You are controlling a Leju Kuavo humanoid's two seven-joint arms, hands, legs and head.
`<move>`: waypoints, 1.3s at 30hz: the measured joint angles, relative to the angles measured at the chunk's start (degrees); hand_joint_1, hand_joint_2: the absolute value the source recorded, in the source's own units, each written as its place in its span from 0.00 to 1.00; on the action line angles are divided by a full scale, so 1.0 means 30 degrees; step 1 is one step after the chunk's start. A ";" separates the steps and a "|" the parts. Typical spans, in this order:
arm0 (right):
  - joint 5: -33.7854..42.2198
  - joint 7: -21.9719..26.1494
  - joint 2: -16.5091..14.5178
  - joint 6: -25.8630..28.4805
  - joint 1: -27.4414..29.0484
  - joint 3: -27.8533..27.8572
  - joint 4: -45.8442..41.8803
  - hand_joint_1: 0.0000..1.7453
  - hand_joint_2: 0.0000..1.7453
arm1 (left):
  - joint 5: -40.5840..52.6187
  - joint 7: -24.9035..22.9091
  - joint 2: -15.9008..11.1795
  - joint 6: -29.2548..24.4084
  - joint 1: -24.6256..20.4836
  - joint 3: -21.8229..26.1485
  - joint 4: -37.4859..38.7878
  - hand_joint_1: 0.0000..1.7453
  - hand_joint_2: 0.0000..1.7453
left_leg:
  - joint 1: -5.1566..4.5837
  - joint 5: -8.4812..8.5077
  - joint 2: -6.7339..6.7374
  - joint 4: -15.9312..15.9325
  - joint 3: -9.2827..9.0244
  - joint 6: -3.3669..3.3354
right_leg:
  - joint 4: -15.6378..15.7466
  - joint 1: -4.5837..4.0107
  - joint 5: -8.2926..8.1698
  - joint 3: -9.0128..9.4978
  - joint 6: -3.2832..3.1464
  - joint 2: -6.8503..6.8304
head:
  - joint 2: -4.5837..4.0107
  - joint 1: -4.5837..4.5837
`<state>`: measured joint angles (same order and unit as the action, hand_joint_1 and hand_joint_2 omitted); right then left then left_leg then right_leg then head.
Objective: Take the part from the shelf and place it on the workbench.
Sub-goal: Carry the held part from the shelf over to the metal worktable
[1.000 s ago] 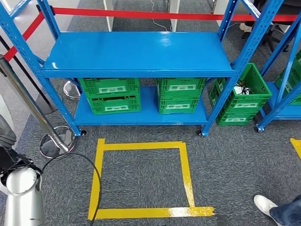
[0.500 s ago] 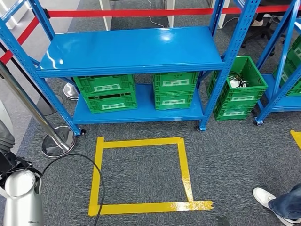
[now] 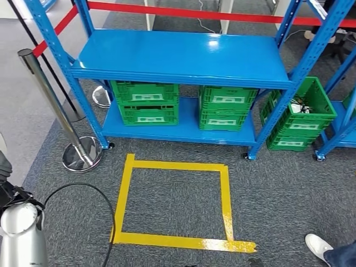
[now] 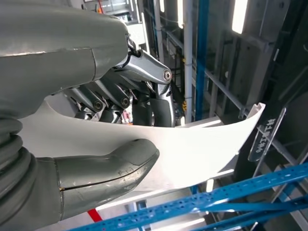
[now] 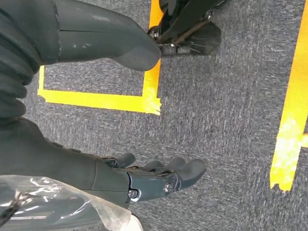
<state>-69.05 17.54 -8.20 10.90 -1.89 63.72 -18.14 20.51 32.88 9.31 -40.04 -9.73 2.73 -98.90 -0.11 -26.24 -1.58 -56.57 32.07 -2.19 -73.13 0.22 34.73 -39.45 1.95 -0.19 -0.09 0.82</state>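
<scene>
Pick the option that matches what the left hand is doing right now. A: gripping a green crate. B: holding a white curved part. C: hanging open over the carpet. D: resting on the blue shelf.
B: in the left wrist view the left hand has its thumb under and its fingers over a white curved part.

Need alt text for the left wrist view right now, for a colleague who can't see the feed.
The left robot hand grips a curved white part, its thick grey thumb on the near face and its darker fingers behind the upper edge. Beyond the part are blue shelf beams and ceiling lights.
</scene>
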 joint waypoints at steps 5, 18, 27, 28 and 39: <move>-0.0373 -0.0115 0.0000 -0.0352 0.0002 -0.0002 0.0053 0.00 1.00 | 0.0009 0.0075 0.0015 0.0000 -0.0019 0.0122 0.0000 1.00 1.00 | -0.0004 0.0083 -0.0915 -0.0267 0.0283 0.0338 | 0.5080 0.0286 -0.1992 0.2741 -0.0063 0.1680 | 0.0000 -0.0018; -0.0683 -0.0215 -0.0056 -0.0586 -0.0013 -0.0004 0.0230 0.00 1.00 | 0.0109 0.0120 0.0000 0.0000 -0.0058 0.0342 0.0005 1.00 1.00 | -0.0016 -0.0625 0.1129 -0.2330 0.0977 0.0891 | 0.5306 0.0129 -0.2006 0.2846 -0.0653 -0.1311 | 0.0000 -0.0269; -0.0712 -0.0169 -0.0047 -0.0603 -0.0045 -0.0004 0.0257 0.00 1.00 | 0.0215 0.0149 0.0073 0.0000 -0.0123 0.0481 -0.0007 1.00 1.00 | -0.0100 0.0108 0.0753 -0.0210 0.0326 -0.0041 | 0.2561 0.0097 -0.0240 0.1581 0.0006 -0.0384 | 0.0000 -0.0193; -0.0727 -0.0168 -0.0049 -0.0612 -0.0013 -0.0004 0.0264 0.00 1.00 | 0.0242 0.0175 0.0098 0.0002 -0.0112 0.0492 -0.0007 1.00 1.00 | -0.0106 0.0130 0.0508 -0.0219 0.0359 -0.0074 | 0.1165 0.0106 0.0326 0.0915 0.0032 -0.0112 | 0.0000 -0.0187; -0.0770 -0.0177 -0.0064 -0.0645 0.0012 -0.0004 0.0293 0.00 1.00 | 0.0321 0.0322 0.0193 0.0002 -0.0081 0.0696 -0.0022 1.00 1.00 | 0.0046 0.0246 -0.1764 -0.0614 0.0910 0.0603 | 0.5165 0.0250 -0.2107 0.2601 -0.0401 0.1308 | 0.0000 -0.0209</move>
<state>-71.36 17.01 -8.39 8.97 -1.86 63.71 -17.26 21.47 33.85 9.89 -40.04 -9.97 4.81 -98.97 0.03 -25.50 -6.87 -58.41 34.80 -0.38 -57.63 0.97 28.41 -31.65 0.75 3.73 -0.09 0.19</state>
